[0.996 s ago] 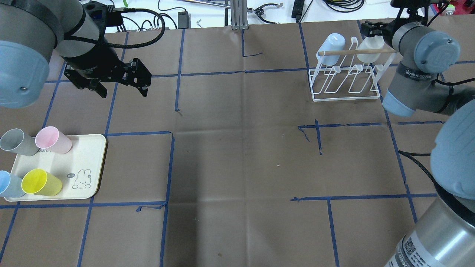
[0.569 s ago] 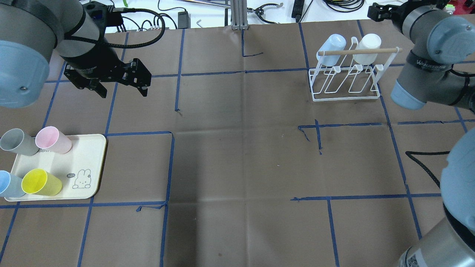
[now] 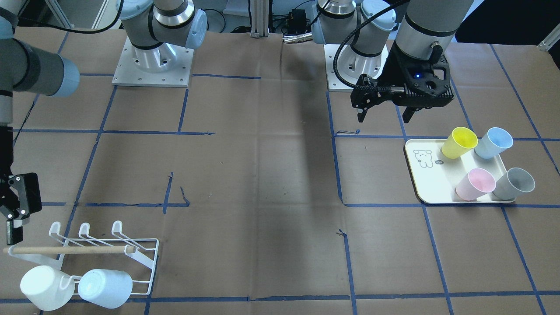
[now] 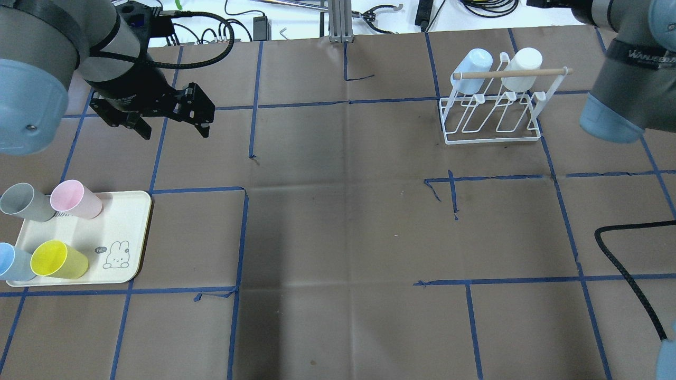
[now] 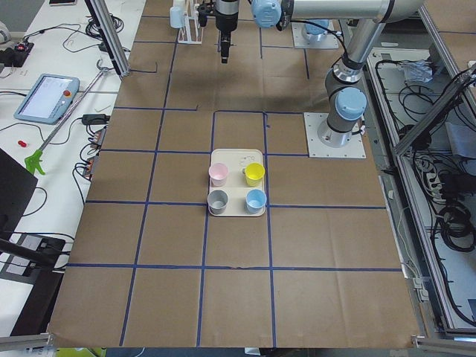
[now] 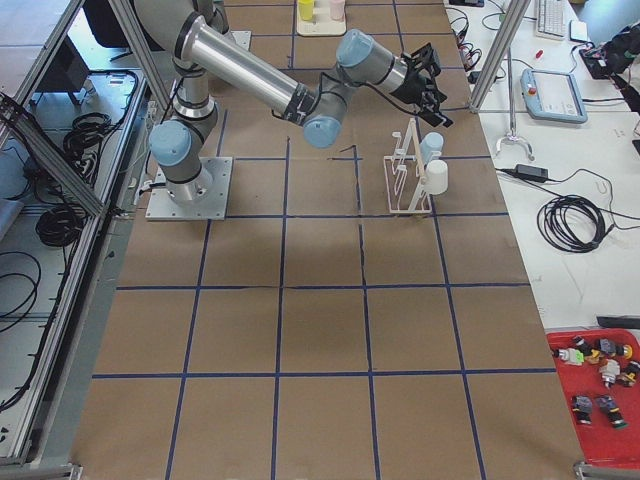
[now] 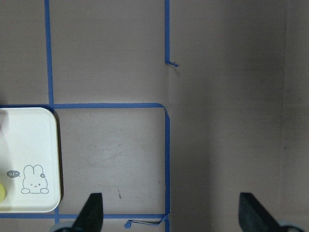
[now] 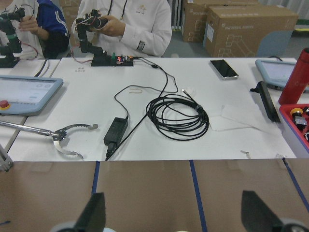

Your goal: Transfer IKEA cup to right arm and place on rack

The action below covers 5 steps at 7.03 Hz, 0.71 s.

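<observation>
Several cups lie on the cream tray (image 4: 124,221) at my left: pink (image 4: 76,199), grey (image 4: 24,202), yellow (image 4: 58,259) and blue (image 4: 9,262). My left gripper (image 4: 171,120) hangs open and empty above the table, beyond the tray's far corner. The white wire rack (image 4: 491,134) stands at the far right and carries a pale blue cup (image 4: 472,62) and a white cup (image 4: 523,64) on its back prongs. My right gripper (image 3: 12,216) is open and empty, off to the side of the rack, clear of both cups. In the right wrist view its fingertips (image 8: 94,215) stand wide apart.
A thin black cable (image 4: 628,269) loops over the table at the near right. Beyond the far table edge is a white bench (image 8: 159,111) with coiled cables, a teach pendant and people sitting behind it. Blue tape lines grid the brown tabletop.
My right gripper has drawn back from the white cup on the rack, toward the far right corner, leaving the cup on its prong. The left arm has not moved.
</observation>
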Each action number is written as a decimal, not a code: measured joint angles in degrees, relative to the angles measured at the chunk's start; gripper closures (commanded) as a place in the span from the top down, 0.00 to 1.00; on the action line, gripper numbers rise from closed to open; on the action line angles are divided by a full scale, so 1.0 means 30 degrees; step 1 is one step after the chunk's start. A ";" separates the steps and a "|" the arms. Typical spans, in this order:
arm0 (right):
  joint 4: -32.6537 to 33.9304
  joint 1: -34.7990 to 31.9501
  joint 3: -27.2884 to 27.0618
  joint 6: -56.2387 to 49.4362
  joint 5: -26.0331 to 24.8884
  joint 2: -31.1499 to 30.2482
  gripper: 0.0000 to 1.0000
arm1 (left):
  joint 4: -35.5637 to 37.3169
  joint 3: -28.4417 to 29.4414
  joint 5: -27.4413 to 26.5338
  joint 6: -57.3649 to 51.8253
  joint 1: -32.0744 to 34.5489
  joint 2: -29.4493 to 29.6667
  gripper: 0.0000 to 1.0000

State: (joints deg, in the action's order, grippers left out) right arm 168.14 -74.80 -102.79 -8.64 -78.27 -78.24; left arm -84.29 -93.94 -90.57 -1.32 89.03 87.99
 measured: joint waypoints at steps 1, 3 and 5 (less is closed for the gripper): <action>-0.2773 -0.0431 0.0160 0.0022 0.0001 -0.0890 1.00 | 0.0001 -0.0012 0.0006 0.0000 0.0000 -0.0003 0.99; -0.8911 -0.1581 0.1279 0.0063 -0.0691 -0.1845 1.00 | 0.0000 0.0028 -0.0007 0.0000 0.0000 -0.0005 0.99; -1.5310 -0.2814 0.3139 0.0863 -0.1367 -0.2116 1.00 | 0.0001 0.0031 -0.0015 -0.0019 0.0000 -0.0004 0.99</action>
State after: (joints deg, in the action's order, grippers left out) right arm 122.21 -83.24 -93.37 -6.05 -82.37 -84.59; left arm -84.29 -93.84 -90.61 -1.38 89.03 87.98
